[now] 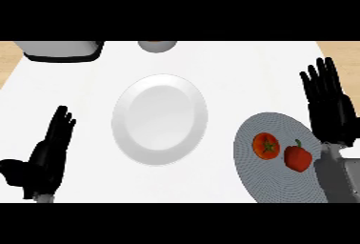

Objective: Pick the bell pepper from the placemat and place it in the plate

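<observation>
The red bell pepper (pixel 297 158) lay on the round grey placemat (pixel 271 183) at the lower right of the frame, just beside a tomato (pixel 265 145) on its left. The right hand (pixel 329 107) stood at the right edge, fingers straight and open, holding nothing, and its forearm covered the placemat's right rim. The white plate (pixel 160 119) sat mid-frame, apart from the placemat, with bare tabletop (pixel 232 71) between them. The left hand (pixel 45 157) rested open at the lower left.
</observation>
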